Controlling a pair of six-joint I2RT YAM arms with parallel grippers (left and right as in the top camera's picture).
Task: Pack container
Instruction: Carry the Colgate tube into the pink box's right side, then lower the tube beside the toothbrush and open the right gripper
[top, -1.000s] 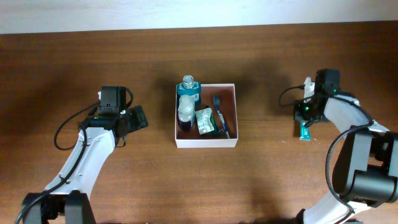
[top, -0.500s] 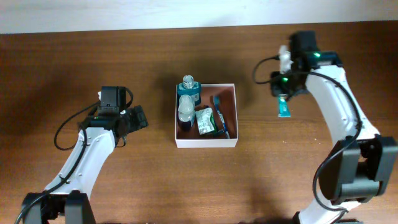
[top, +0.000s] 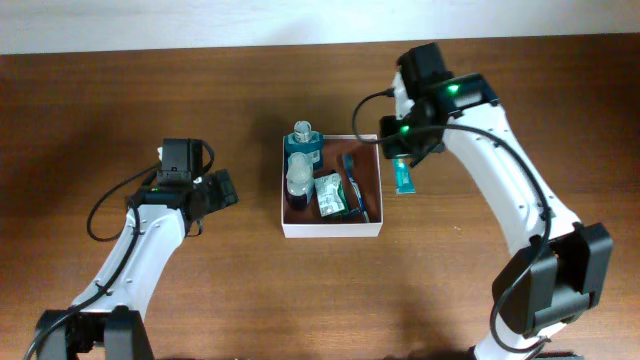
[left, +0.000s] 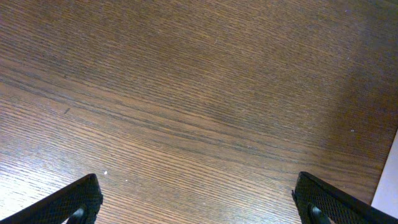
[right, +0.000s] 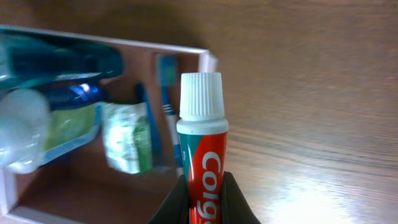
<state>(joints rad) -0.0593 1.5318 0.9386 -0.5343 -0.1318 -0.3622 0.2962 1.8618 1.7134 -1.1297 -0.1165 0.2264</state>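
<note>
Left claw (top: 222, 188): Its two fingers are wide apart. It holds nothing. It waits over bare wood, far off from the box.

Table (top: 120, 90): Dark brown wood with fine lines in it. It looks flat and smooth. Under the left claw there is only wood.

Container (top: 331, 230): A square box with thin white walls and a red-brown inside. It sits between the two claws, off to the right of the left claw and just below and to the side of the right claw.

Things in the box: A tall blue-green bottle (top: 302, 148) lies by the wall that is farthest from the right claw. Next comes a green and white packet (top: 331, 194). Then a blue toothbrush (top: 354, 183), on the side nearest the right claw.

Right claw (top: 403, 160): Its fingers are squeezed on a toothpaste tube (top: 403, 175). The white cap points away from the claw. The tube hangs in the air, just short of the box's near wall.

Step now: I think the tube is being carried to the box.

Next move: I think the claw must go a bit more to be over the box, then come down and let go. The free spot looks small, next to the toothbrush.

Room: A pale strip (top: 200, 25) runs along the far edge of the table. I can't tell what it is.
</note>
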